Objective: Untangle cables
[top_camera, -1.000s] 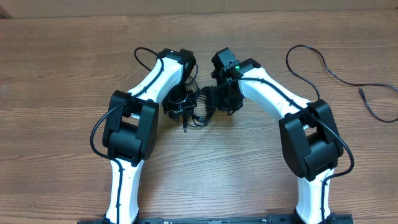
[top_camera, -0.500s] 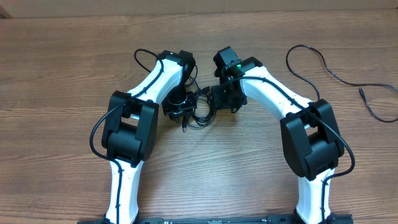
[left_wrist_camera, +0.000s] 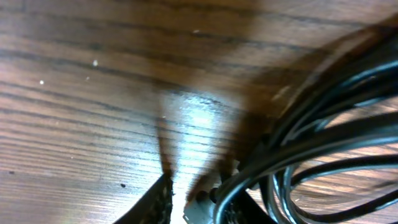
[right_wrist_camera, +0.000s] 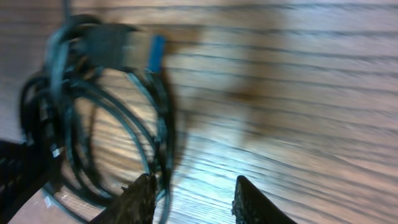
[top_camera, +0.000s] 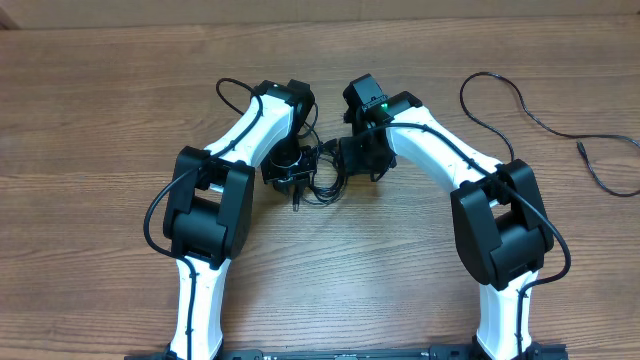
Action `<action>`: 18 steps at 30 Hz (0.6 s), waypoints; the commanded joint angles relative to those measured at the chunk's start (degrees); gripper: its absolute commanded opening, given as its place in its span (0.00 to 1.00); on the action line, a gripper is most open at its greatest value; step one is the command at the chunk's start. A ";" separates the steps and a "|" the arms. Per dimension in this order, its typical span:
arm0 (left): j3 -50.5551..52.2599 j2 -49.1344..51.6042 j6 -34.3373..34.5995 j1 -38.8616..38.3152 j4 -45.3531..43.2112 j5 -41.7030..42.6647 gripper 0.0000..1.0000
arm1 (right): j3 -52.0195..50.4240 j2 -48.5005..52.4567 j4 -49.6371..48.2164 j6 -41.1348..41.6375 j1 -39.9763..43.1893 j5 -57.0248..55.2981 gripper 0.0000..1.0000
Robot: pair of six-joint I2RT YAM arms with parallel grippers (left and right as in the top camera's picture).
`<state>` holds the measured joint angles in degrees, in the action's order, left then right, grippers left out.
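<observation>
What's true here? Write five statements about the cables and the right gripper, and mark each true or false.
1. The tangled cables lie between the left arm and the right arm. True.
2. A loose cable lies apart, beyond the right arm. True.
3. The table is white plastic. False: it is brown wood.
4. The right gripper has its fingers pressed together. False: they stand apart, with bare wood between them.
5. The tangle shows a red plug. False: a blue connector shows, nothing red.
</observation>
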<state>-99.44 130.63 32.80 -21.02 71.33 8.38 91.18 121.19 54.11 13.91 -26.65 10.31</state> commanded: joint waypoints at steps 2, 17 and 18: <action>0.63 -1.42 -6.58 0.85 -0.46 1.38 0.22 | 1.86 0.46 -0.66 -3.30 0.55 4.98 0.44; 0.66 -1.42 -16.04 8.81 -0.09 0.66 0.04 | 1.79 0.46 -1.99 -3.32 4.57 13.73 0.52; 0.66 -1.42 -16.13 8.92 -0.09 0.94 0.04 | 1.79 0.46 -2.27 -2.38 4.55 13.44 0.51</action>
<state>-99.44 130.61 19.38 -12.51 71.53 10.31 91.18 121.19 52.51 9.52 -22.41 23.18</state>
